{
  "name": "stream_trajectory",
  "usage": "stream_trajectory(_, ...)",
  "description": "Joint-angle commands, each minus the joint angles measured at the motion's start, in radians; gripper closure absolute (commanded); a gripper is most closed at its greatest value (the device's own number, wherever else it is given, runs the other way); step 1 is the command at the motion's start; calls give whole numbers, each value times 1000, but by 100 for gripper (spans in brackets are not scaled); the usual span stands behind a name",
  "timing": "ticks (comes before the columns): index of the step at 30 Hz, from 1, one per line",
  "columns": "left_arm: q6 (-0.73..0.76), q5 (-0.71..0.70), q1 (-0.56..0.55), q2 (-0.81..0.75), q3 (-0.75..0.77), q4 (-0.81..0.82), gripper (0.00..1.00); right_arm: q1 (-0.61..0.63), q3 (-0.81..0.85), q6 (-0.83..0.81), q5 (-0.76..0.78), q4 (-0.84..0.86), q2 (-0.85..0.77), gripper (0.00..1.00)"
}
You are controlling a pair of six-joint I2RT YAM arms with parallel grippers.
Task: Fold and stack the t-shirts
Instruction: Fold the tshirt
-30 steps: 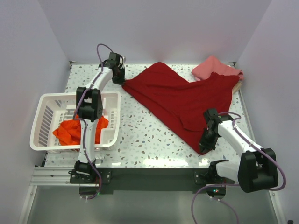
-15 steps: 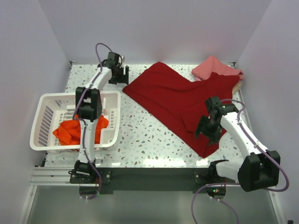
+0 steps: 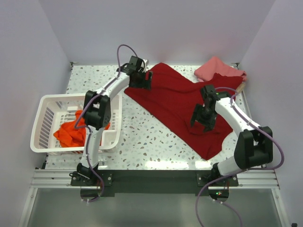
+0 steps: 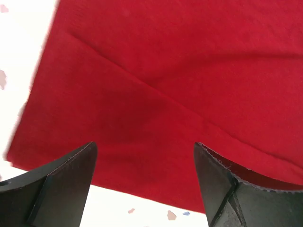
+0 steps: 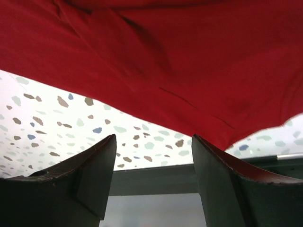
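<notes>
The left end effector [image 3: 143,78] hangs with its jaws spread wide and nothing between them, just over the far-left edge of the dark crimson t-shirt [image 3: 180,101]. The right end effector [image 3: 201,122] is also wide open and empty. It is poised above the near half of the same shirt, close to a raised crease.

The shirt lies spread out diagonally across the speckled surface [image 3: 142,137], from far left to near right. Its far-right part reaches the folded pink t-shirt [image 3: 218,68]. The orange-red t-shirt [image 3: 71,134] sits bunched in the white basket [image 3: 45,106], well apart on the left.

To my eye, the step is taking a fresh hold for a fold. The 2 end effectors would do best to come down squarely on the cloth's edges, pinch cleanly, then lift level and together, so the fold lands straight. I'd be careful near the pink shirt, since a dragged sleeve could pull that pile askew. The crease by the right end effector wants flattening first.
</notes>
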Motion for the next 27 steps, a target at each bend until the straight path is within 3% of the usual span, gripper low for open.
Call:
stream_trajectory(1, -45, 29, 15, -80, -72, 62, 12, 32, 18, -14, -42, 96, 48, 32)
stream_trajectory(13, -40, 34, 17, -118, -260, 123, 12, 92, 29, -17, 27, 173, 240, 42)
stream_trajectory(24, -31, 26, 20, -115, -274, 125, 11, 96, 46, -28, 107, 170, 289, 71)
stream_trajectory(27, -31, 26, 23, -116, -277, 126, 11, 96, 38, -35, 102, 176, 291, 84)
